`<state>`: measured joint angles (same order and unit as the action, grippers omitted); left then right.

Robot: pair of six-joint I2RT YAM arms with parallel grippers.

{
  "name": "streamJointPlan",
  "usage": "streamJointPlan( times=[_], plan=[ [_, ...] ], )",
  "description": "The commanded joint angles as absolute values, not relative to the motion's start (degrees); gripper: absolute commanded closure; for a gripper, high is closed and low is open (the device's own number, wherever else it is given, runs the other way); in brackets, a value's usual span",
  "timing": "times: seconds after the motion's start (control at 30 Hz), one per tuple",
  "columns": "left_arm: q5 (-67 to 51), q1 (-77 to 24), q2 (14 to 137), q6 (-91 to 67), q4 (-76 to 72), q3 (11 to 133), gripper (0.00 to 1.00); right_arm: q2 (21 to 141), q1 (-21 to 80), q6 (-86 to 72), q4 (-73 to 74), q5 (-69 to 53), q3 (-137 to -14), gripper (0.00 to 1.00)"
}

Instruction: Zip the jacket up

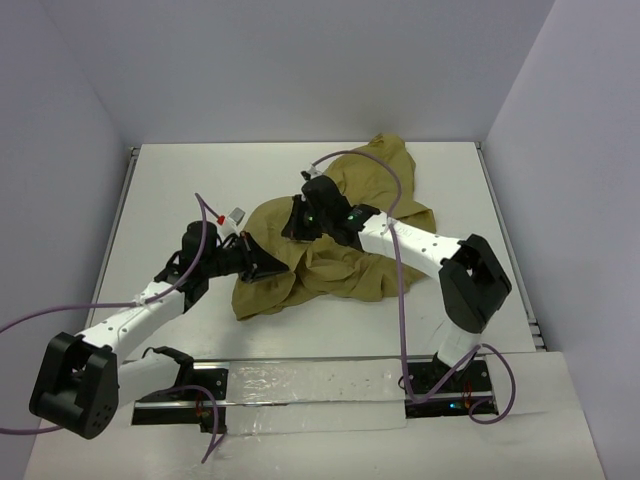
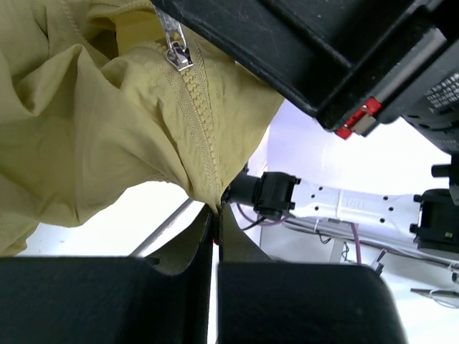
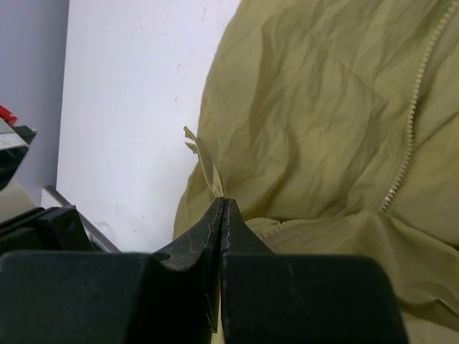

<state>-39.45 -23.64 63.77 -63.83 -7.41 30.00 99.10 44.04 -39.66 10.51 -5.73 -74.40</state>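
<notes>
Olive jacket point(image 1: 340, 272) bunches beneath both tools. The left tool point(image 2: 216, 209) is clamped on the hem under the zip teeth point(image 2: 198, 122), and the right tool point(image 3: 222, 203) pinches a fold of the fabric. We should tension the teeth and draw the pull straight away from the left tool.

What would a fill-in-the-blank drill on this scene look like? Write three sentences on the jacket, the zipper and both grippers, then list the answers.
1. The left gripper and the right gripper are each ____ on a fold of the jacket.
2. In the left wrist view, the metal zipper pull sits ____ the left gripper, joined to it by the line of teeth.
3. The jacket lies on a table whose colour is ____.

Missing words: shut; above; white.
</notes>
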Motion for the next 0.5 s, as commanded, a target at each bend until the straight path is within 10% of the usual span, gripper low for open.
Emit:
streamJointPlan(
  times=[0.0, 0.47],
  plan=[
    [-44.72, -24.35, 62.77, -59.71, -5.03, 29.79, 1.0, 93.66, 42.63, -39.64, 4.94, -4.24, -71.33, 1.0],
    [-52.3, -24.35, 60.16, -48.07, 9.73, 32.84, 1.0, 100.44, 36.31, -36.6, 6.82, -0.62, -79.26, 1.0]
  ],
)
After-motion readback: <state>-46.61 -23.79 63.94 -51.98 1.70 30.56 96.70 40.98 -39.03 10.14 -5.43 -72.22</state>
